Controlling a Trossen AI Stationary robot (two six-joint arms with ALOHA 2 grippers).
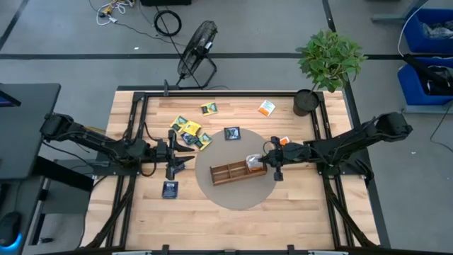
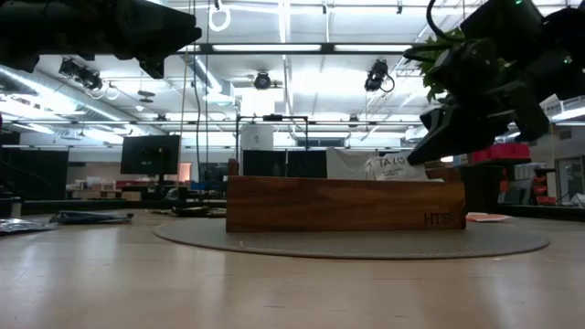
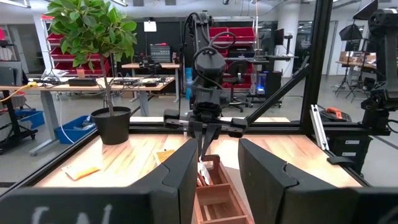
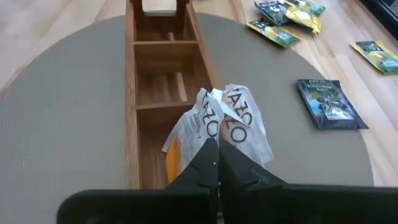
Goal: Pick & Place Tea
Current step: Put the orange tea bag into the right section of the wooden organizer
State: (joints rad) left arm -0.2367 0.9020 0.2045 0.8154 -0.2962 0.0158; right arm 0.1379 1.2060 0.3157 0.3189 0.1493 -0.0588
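Note:
My right gripper is shut on white-and-orange tea sachets, two as it seems, over the right-end compartment of the brown wooden tray. The tray lies on a round grey mat. In the low view the sachets' white tops show above the tray's wall. My left gripper waits open left of the mat, with nothing between its fingers. More tea lies flat on the table: yellow-and-green sachets, a dark one and another dark one. My right gripper pinches the crumpled sachets by their near edge between its two shut fingers. The fingers slant down from the table's right side. The sachets stick out ahead of the fingertips, down into the tray's end compartment. Whether they touch its floor I cannot tell.
An orange sachet and a yellow-green one lie near the far edge, another orange one beside the right arm. A potted plant stands at the far right corner. A black frame borders the table.

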